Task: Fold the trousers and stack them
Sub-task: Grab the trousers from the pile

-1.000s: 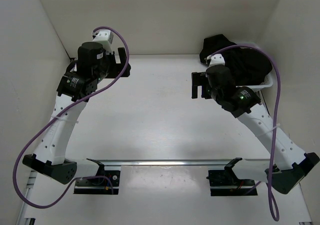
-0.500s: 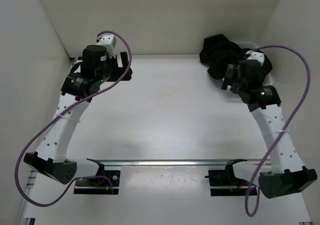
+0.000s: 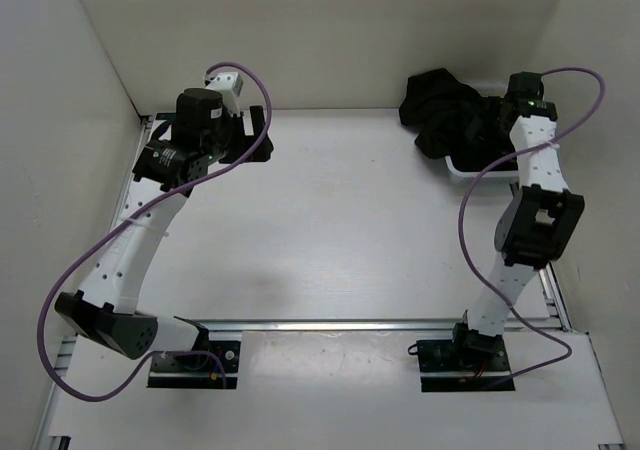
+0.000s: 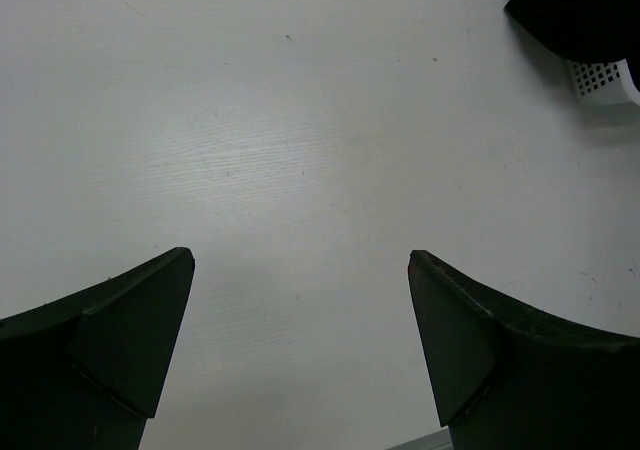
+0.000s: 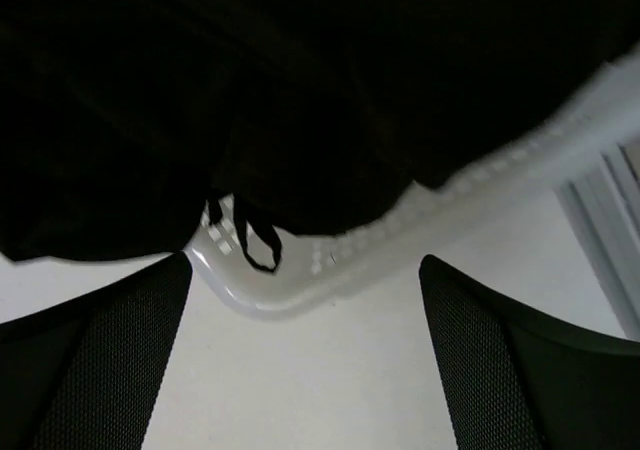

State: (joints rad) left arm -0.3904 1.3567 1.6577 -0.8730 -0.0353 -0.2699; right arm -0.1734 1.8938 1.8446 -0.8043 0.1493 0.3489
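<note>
Trousers (image 3: 440, 110) in basket (image 3: 465, 168); only R wrist cam shows cord (image 5: 258, 245); L gripper (image 4: 300, 260), R gripper (image 5: 305, 262) wide.

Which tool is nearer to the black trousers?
Right. The right tool is close by the trousers heaped in the basket; the left tool is far off across the table.

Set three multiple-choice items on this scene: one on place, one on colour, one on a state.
1. Where are the trousers? A. heaped in the white basket at the table's far right; B. spread flat mid-table; C. in a gripper.
2. What colour are the trousers? A. white; B. purple; C. black.
3. How is the left gripper? A. shut on cloth; B. open and empty; C. out of view.
Answers: 1 A, cloth drapes over the basket's rim; 2 C, dark beside the white mesh; 3 B, its fingers stand apart over bare table.
</note>
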